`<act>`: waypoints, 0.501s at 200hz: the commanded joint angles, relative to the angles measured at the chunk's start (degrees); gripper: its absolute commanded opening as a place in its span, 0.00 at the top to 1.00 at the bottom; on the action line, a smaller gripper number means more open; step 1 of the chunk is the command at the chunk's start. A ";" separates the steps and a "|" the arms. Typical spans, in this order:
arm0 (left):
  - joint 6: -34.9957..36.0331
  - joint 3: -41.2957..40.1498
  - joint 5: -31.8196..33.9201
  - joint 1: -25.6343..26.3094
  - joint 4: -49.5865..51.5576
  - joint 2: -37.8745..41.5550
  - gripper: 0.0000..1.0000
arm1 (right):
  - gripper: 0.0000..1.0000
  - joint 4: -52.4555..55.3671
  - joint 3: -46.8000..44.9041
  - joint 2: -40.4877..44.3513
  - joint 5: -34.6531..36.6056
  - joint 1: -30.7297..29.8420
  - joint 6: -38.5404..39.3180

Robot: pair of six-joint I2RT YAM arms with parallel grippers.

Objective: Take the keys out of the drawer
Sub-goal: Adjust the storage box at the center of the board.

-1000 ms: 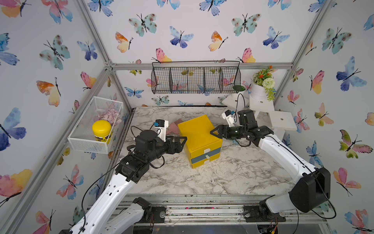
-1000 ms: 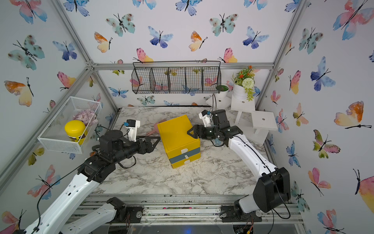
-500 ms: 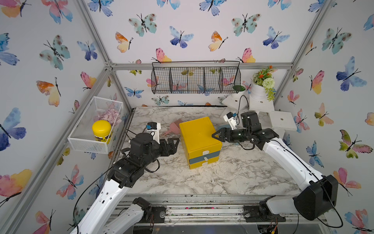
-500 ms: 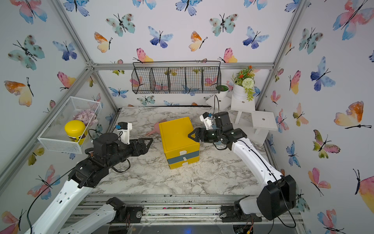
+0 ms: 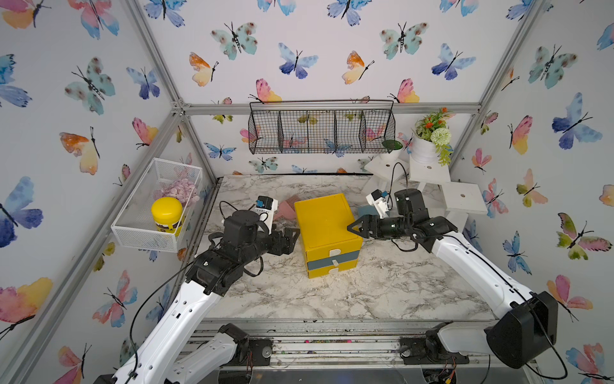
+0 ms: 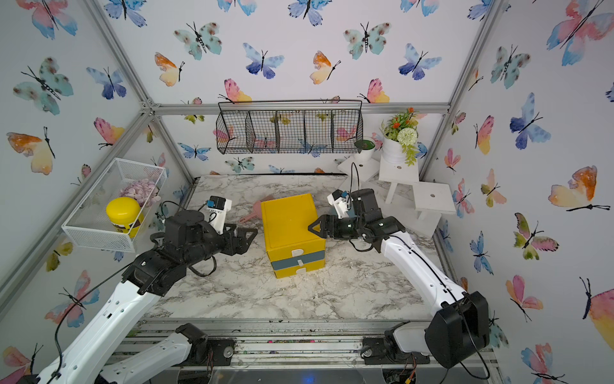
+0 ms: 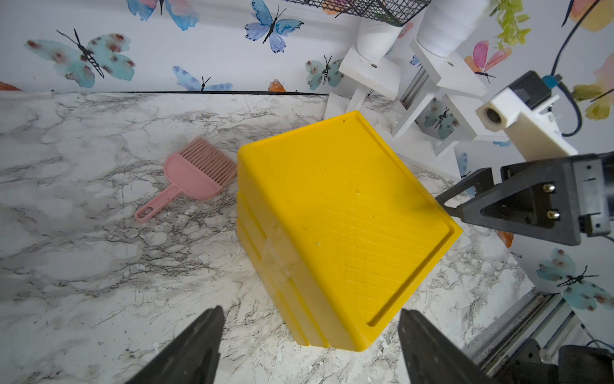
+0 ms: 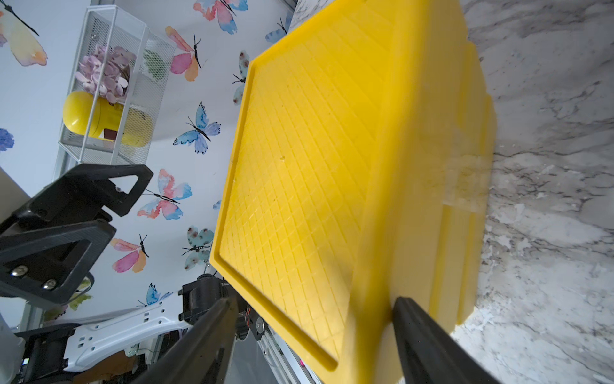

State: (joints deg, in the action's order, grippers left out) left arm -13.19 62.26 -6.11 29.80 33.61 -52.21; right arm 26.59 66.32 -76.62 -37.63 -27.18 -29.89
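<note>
A yellow drawer box (image 5: 324, 222) (image 6: 287, 221) stands mid-table, its drawer fronts (image 5: 334, 262), one of them grey-blue, all pushed in. The keys are hidden. My left gripper (image 5: 292, 237) (image 6: 251, 236) is open just off the box's left side; in the left wrist view the left gripper (image 7: 312, 311) faces the box (image 7: 342, 216) at a near corner. My right gripper (image 5: 354, 229) (image 6: 314, 229) is open across the box's upper right edge. In the right wrist view of the right gripper (image 8: 314, 301), one fingertip (image 8: 403, 309) lies against the box's side wall (image 8: 428, 166), the other off its top.
A pink brush (image 5: 287, 207) (image 7: 196, 173) lies behind the box's left side. A white wire basket (image 5: 133, 229) with a yellow jar (image 5: 166, 216) hangs on the left wall. A black wire basket (image 5: 320, 131) hangs at the back. White stools (image 5: 428, 173) with plant pots fill the back right corner.
My left gripper drew back from the box's left side, then came close to it again. My right gripper slid toward the front along the box's right top edge.
</note>
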 commanded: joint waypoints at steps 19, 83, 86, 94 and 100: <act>7.83 -1.91 -2.33 0.04 -3.15 3.96 0.12 | 0.20 -0.99 -0.64 -0.07 -1.60 -4.12 -2.47; 18.70 -2.07 -2.56 0.02 0.40 6.28 0.17 | 0.20 1.38 4.33 -5.71 -2.99 -5.43 0.57; 19.36 -1.98 -2.87 0.00 0.65 6.32 0.17 | 0.21 1.69 4.60 -5.82 -2.98 -5.43 0.77; 21.01 -1.60 -3.94 0.04 1.37 6.33 0.19 | 0.21 2.03 5.14 -5.76 -3.28 -5.44 1.10; 22.19 -1.36 -4.76 0.05 1.88 6.33 0.19 | 0.21 1.97 5.37 -5.69 -3.57 -5.47 1.23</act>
State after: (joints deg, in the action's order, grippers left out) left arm 1.52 59.75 -7.64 29.80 32.71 -46.59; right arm 27.68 69.45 -81.41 -38.28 -31.48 -30.57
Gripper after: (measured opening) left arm 0.824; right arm 0.796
